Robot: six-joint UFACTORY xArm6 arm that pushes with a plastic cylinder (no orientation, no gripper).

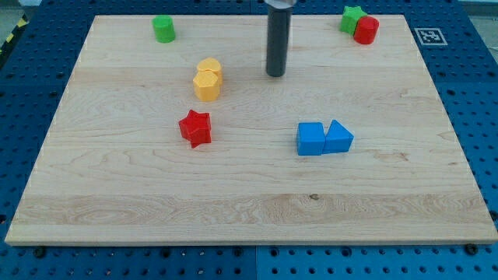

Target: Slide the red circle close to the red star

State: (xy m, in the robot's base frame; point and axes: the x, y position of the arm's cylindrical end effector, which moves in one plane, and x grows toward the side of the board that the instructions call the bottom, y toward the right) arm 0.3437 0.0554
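Our rod hangs over the upper middle of the wooden desk (233, 210); it is a tool with no jaws, so nothing to part or clamp. My tip (276, 75) touches no block. The red circle (366, 29) sits at the view's top right, touching a green star (352, 19). The red star (195, 128) lies left of centre, well apart from it. Two yellow blocks (208, 79) touch just above the red star. A green cylinder (163, 29) is top left. A blue cube (310, 139) and blue triangle (338, 137) touch, right of centre.
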